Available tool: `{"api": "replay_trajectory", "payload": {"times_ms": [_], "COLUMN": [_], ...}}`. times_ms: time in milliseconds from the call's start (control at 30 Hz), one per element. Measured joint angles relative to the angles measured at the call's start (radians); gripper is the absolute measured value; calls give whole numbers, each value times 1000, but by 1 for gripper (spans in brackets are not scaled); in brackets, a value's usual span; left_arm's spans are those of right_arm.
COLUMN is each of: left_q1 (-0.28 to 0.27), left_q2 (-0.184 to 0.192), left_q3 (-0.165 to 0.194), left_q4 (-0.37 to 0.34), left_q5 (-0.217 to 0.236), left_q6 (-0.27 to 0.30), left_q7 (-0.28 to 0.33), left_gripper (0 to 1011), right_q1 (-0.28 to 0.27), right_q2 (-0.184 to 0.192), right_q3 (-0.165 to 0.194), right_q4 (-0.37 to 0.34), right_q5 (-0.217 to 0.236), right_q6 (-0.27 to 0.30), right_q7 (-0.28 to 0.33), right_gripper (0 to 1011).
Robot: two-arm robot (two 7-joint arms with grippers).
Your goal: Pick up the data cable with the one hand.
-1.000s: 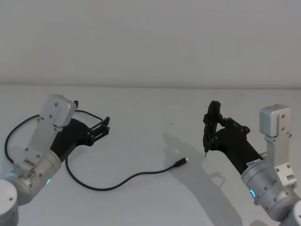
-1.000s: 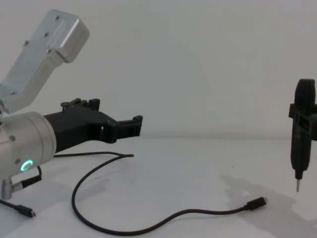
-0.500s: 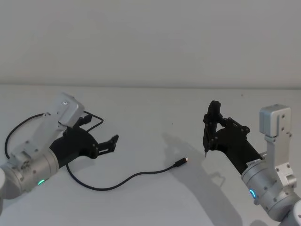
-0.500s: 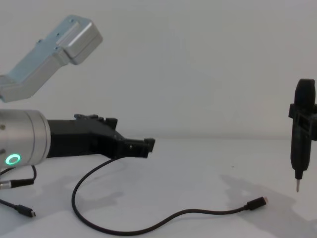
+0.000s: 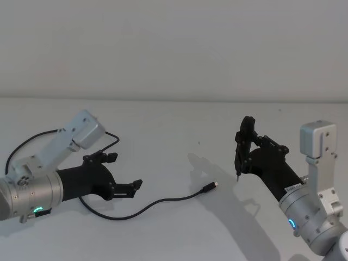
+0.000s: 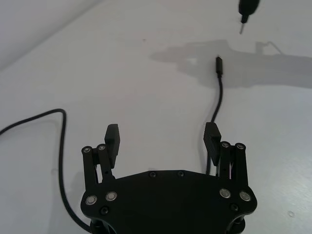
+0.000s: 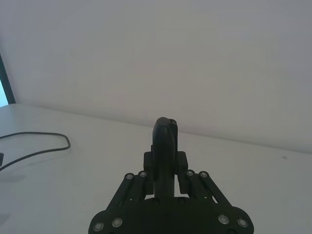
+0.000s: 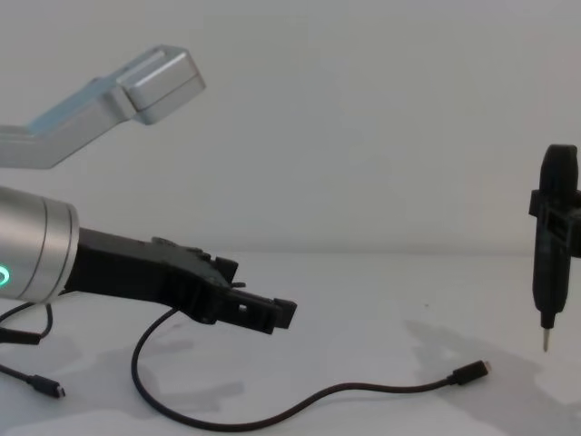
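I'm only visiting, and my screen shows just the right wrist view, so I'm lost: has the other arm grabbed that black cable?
Observer: No. The left gripper hovers above the table, fingers open, holding nothing.
Operator: Where does the cable end?
Observer: The data cable lies flat, and its plug rests near the tip of the pen-like tool held in the right gripper.
Operator: Is the open gripper lined up with it?
Observer: Not quite, I'd say. In the left wrist view the cord passes under one finger, not through the gap.
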Motion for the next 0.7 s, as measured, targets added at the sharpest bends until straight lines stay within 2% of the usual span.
{"api": "replay_trajectory", "payload": {"times_ms": [300, 700], "left_q1": [-37, -71], "left_q2": [6, -6], "left_q3": [35, 86], "left_q4": [17, 51], "left_q5": [-21, -16], "left_q6": [51, 67], "left_q7": [-63, -95], "left_gripper": [1002, 1001], "right_q1": [0, 0], "right_q2": [0, 0], "right_q3": [0, 0], "right_q4": [0, 0], "right_q5": [0, 0], "right_q6": [0, 0], "right_q7": [0, 0], "right_gripper": [275, 274]}}
